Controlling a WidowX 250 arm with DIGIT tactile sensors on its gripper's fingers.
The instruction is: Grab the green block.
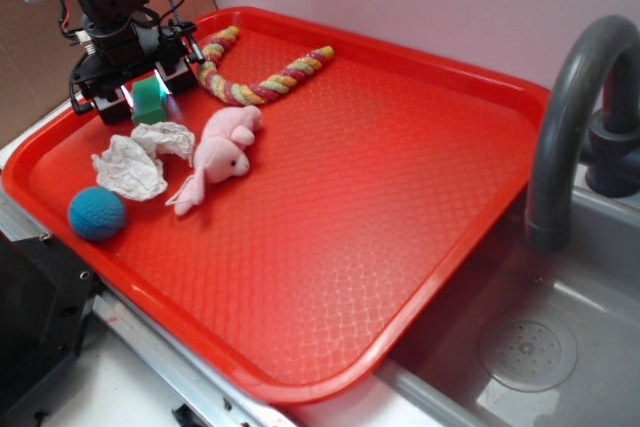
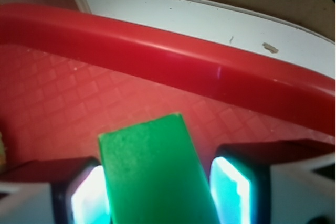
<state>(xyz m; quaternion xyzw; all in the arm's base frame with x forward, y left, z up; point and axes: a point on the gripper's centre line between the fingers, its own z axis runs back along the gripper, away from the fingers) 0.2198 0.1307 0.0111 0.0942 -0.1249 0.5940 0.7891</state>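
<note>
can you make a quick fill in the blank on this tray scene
1. The block between the end effector fingers is ____.
2. The knitted ball is coloured ____.
3. The plush toy beside the crumpled paper is ____.
4. Everything lies on a ____ tray.

Missing words: green; blue; pink; red

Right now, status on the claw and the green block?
Claw low at the tray's far-left corner, straddling the block. Pads beside it, contact unclear. Tissue and pink toy nearby, not blocking.
</note>
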